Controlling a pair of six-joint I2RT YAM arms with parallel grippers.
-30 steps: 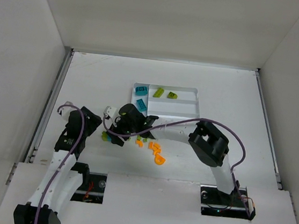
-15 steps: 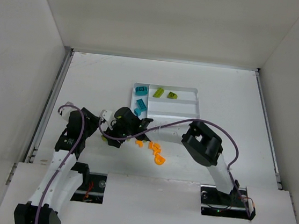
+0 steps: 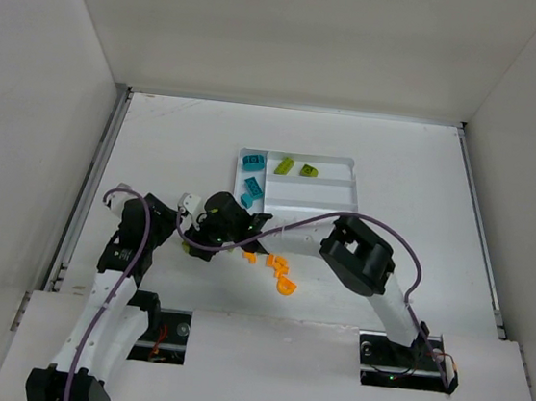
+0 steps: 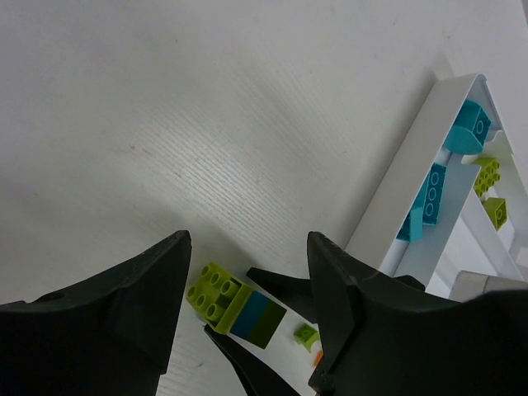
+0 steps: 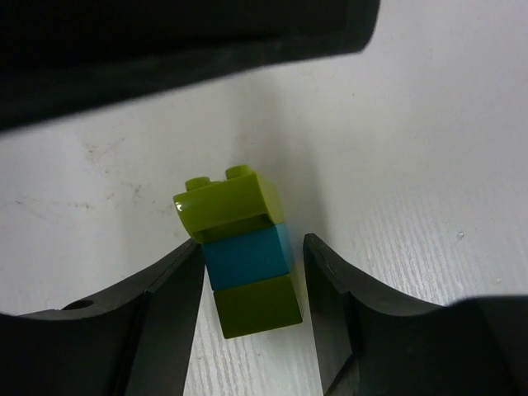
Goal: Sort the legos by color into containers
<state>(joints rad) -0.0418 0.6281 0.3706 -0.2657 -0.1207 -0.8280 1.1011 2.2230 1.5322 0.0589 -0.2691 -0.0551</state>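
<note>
Top external view: both arms meet at one little stuck-together stack of legos on the table [image 3: 178, 142], near the white tray [image 3: 312, 196].

The tray lies well behind, with teal bricks [image 3: 251, 161] in its narrow crosswise part and lime bricks [image 3: 284, 166] in the long part next to it. The right gripper [image 5: 252, 247] is part open, with one finger on each side of the stack [image 5: 243, 252]. A thin gap shows on one side, so it does not have hold yet. The left gripper [image 4: 247, 243] waits just beside it, half open and empty, likely to grab the other end. The stack is lime, teal, lime, so it probably must be pulled apart before sorting. Orange bricks [image 3: 284, 282] lie loose on the table nearby.
</note>
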